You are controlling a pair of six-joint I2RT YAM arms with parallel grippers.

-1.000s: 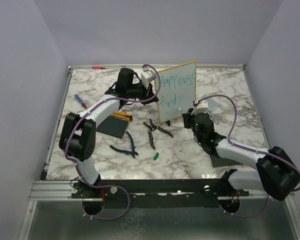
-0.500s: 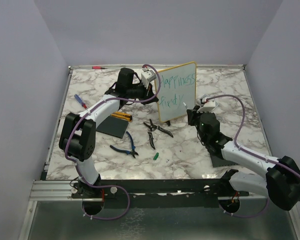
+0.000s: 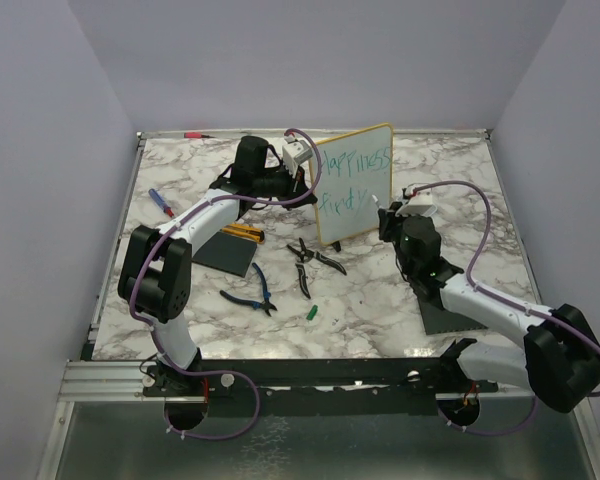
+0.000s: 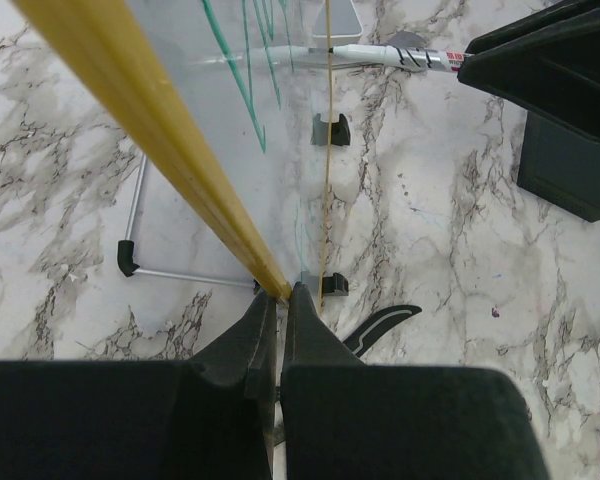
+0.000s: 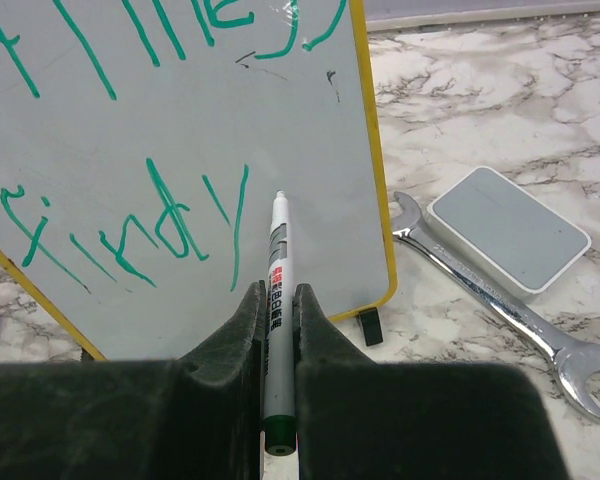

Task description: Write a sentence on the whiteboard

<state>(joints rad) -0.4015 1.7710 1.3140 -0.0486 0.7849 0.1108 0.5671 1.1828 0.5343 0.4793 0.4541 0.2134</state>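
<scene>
The whiteboard [image 3: 355, 185] stands upright at the middle back, yellow-rimmed. The teal sentence [image 3: 345, 180] reads "Happiness" above and "find y" below, and the lower line shows large in the right wrist view [image 5: 130, 235]. My left gripper [image 3: 302, 165] is shut on the board's left rim [image 4: 180, 150], its jaws pinching the yellow edge [image 4: 278, 292]. My right gripper [image 3: 388, 214] is shut on a white marker [image 5: 278, 240] with its green tail end toward the camera. The marker's tip sits at the board face just right of the "y". The marker also shows in the left wrist view [image 4: 380, 52].
Blue-handled pliers [image 3: 248, 295], black cutters [image 3: 310, 260] and a green cap [image 3: 311, 312] lie in front of the board. Dark grey pads lie at the left [image 3: 225, 253] and right [image 3: 450, 315]. A wrench [image 5: 490, 300] and a white box [image 5: 507, 228] lie right of the board.
My right gripper with the marker has moved a little back and right, closer to the board's lower line. The left gripper and the board have not moved.
</scene>
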